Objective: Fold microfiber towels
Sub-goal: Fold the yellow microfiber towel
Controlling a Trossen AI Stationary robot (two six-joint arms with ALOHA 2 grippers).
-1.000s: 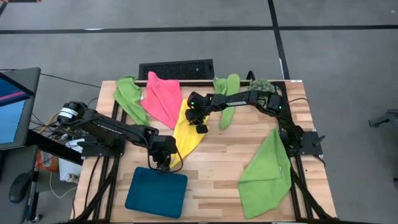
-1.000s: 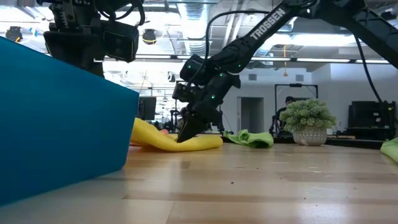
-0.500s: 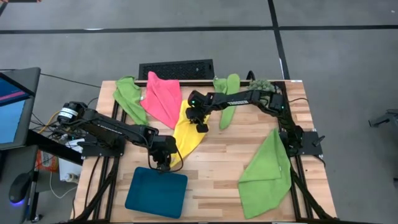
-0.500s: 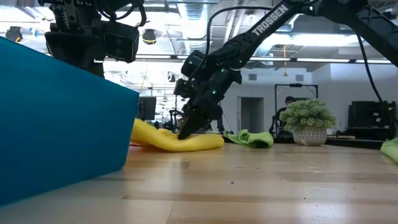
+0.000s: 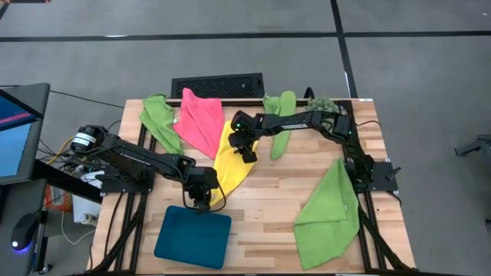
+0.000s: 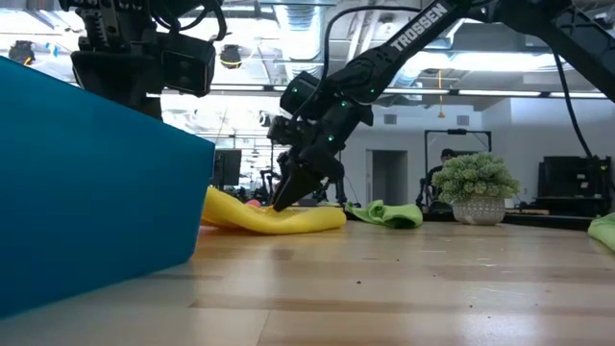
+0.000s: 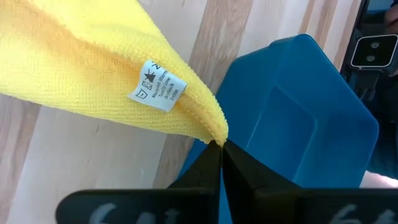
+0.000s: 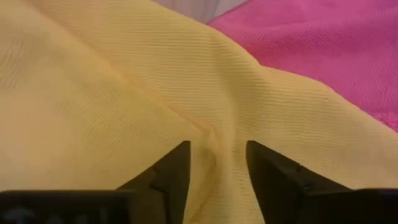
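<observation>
Yellow towel [image 7: 93, 68] corner — left hand [image 7: 221, 149] pinches.

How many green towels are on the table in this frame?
3: one green towel at the far-left corner, one at the far edge beside the plant, one at the near right. Others could be hidden.

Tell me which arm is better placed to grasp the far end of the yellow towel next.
Right. Its claw is open over the yellow towel at the end beside the pink towel. The left claw is shut on the towel's near corner by the teal tray.
</observation>
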